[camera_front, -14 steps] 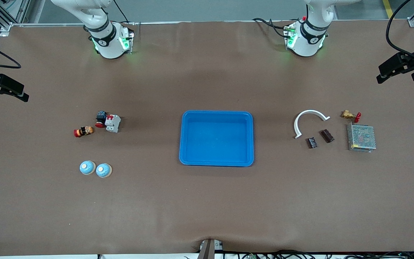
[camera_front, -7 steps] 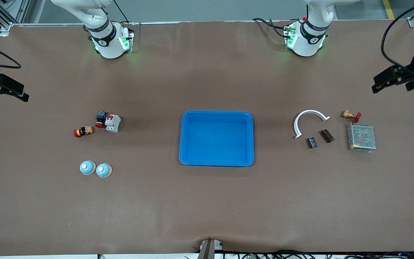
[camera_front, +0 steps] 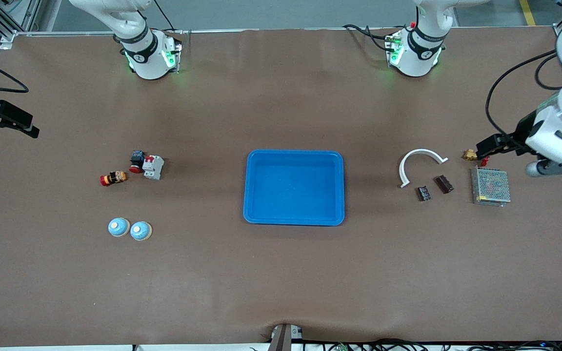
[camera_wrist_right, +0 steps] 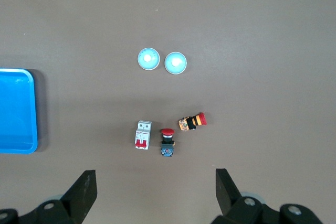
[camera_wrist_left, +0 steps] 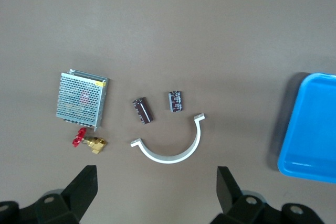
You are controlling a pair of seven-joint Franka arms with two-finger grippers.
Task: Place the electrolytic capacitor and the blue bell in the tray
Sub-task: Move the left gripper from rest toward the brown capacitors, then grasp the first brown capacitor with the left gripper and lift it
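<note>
Left pincer [camera_front: 487, 145] hangs up in the air over the brass valve [camera_front: 471, 155], fingers [camera_wrist_left: 84, 187] spread wide, nothing between them. Right pincer [camera_wrist_right: 155, 195] is also wide apart and empty, parked over the edge of the surface [camera_front: 281, 273] at the right arm's end. The two capacitors [camera_front: 424, 193] [camera_front: 444, 184] lie side by side between the white arc [camera_front: 420, 163] and the mesh box [camera_front: 491, 186]. Both blue bells [camera_front: 118, 227] [camera_front: 140, 230] sit close together toward the right arm's end. The tray [camera_front: 294, 219] is in the middle.

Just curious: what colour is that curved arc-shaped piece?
White; the arc shows best in the left wrist view.
</note>
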